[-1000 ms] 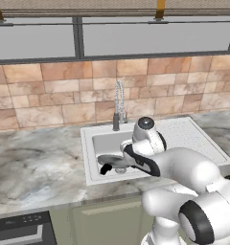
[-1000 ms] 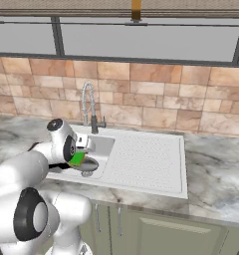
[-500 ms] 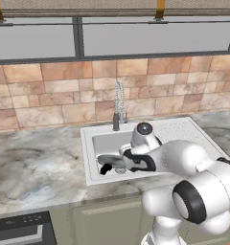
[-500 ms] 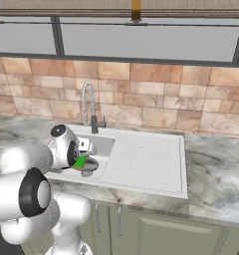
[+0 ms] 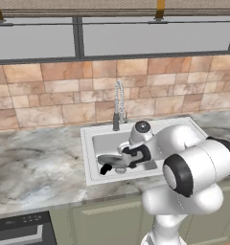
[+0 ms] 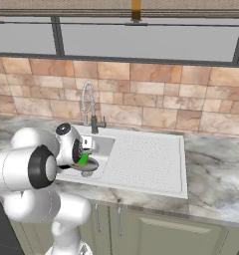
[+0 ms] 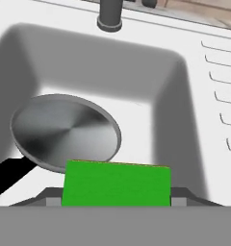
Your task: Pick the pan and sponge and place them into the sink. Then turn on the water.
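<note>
The grey-steel pan (image 7: 64,132) lies flat in the basin of the white sink (image 7: 170,110), its black handle (image 7: 6,175) pointing to the near left corner. My gripper (image 7: 116,198) is shut on the green sponge (image 7: 116,182), which hangs low over the basin just past the pan's near rim. From the left base view the pan (image 5: 112,161) shows beside my gripper (image 5: 128,158) inside the sink (image 5: 88,158). In the right base view the sponge (image 6: 82,159) sits in my gripper (image 6: 84,158) above the pan (image 6: 90,166). No water runs from the faucet (image 5: 118,103).
The chrome coil faucet (image 6: 88,102) stands at the sink's back edge, its base (image 7: 110,14) straight ahead of the hand. The ribbed draining board (image 6: 146,157) lies right of the basin. Marble counter (image 5: 35,167) surrounds the sink, with a tiled wall behind.
The hand with the sponge has drifted slightly to the right and down over the basin while the arm's elbow swung. The pan has stayed put.
</note>
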